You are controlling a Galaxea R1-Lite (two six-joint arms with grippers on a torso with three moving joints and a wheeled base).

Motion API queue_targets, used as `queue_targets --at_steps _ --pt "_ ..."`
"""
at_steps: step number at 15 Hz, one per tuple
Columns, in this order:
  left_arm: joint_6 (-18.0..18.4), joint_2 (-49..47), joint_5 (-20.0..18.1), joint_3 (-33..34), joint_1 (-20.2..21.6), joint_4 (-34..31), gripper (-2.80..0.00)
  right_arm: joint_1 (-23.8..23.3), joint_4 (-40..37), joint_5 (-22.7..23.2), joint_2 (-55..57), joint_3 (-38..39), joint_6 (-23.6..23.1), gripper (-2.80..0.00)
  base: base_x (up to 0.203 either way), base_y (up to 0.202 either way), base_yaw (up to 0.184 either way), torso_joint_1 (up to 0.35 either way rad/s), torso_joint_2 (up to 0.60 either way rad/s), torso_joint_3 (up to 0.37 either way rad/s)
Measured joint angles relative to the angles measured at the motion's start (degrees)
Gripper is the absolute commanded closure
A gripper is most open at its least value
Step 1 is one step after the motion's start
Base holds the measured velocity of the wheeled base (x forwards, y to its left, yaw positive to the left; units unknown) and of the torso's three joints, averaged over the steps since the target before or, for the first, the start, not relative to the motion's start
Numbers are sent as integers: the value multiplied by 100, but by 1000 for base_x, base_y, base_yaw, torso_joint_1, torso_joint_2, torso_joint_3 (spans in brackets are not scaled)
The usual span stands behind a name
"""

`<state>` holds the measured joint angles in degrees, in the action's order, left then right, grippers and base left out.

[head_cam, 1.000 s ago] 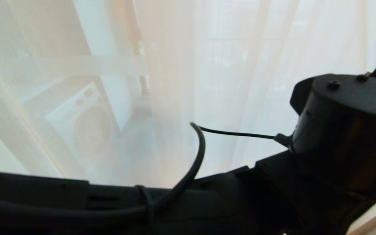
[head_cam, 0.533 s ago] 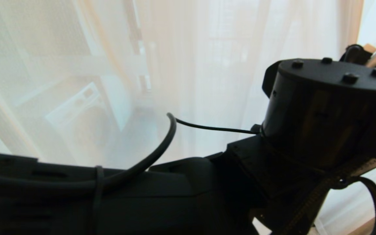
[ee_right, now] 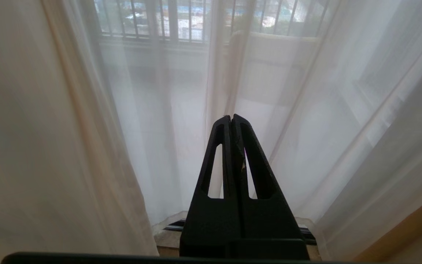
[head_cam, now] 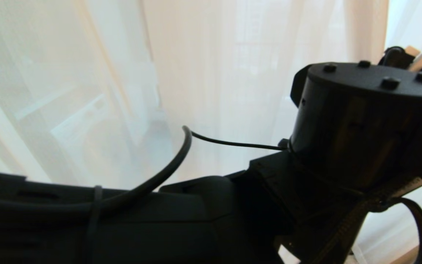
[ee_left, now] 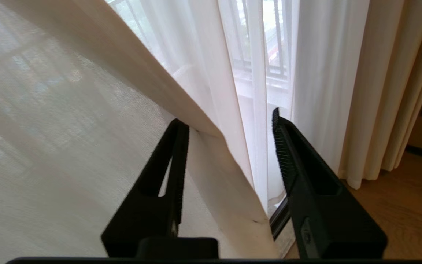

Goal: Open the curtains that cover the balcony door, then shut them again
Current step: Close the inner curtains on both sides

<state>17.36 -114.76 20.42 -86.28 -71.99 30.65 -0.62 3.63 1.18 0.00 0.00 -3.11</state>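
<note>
Head view: the left arm [head_cam: 203,216] fills the near foreground, a black forearm running across the bottom of the frame to a round black joint housing [head_cam: 365,121] on the right side. A black cable [head_cam: 167,168] loops up off the forearm, cinched by a tie. The gripper itself is not visible from here.

Left wrist view: left gripper [ee_left: 229,123] has its jaws parted, released. A fold of the curtains [ee_left: 86,121] lies between the fingers [ee_left: 167,172]; the hemmed edge of the panel runs diagonally down through the gap, and the fabric hangs behind the finger on the panel side. The other finger stands clear of the cloth. Nothing is pinched.

Right wrist view: right gripper [ee_right: 232,117] has its jaws clenched together on nothing, pointing at the sheer fabric and apart from it.

Beyond the grippers: sheer panels hang in vertical folds across the whole head view, drawn over the glass. A heavier cream drape [ee_left: 390,91] hangs beside them, its bottom edge just above the wood floor [ee_left: 405,216].

Farthest: the balcony door [ee_right: 181,224] shows only as a dark track under the hems. Black railing bars [ee_right: 181,18] show faintly through the fabric.
</note>
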Motion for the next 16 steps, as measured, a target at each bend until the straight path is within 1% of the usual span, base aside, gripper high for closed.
queue_targets --at_steps 2,5,8,11,16 --pt "-6 109 49 196 2 2 -280 0 -2 0 0 0 -2 0 0 0 0 0 0 0" --pt "-26 384 419 621 5 5 -280 0 0 -3 0 0 -2 0 0 0 0 0 0 0" --pt "-68 801 817 1234 18 11 -280 0 0 2 0 0 1 0 0 0 0 0 0 0" --pt "-333 1256 1332 1897 74 16 -280 0 0 2 0 0 0 0 0 0 0 0 0 0" --pt "-951 1979 2033 2961 106 13 -280 0 0 2 0 0 -2 0 0 0 0 0 0 0"
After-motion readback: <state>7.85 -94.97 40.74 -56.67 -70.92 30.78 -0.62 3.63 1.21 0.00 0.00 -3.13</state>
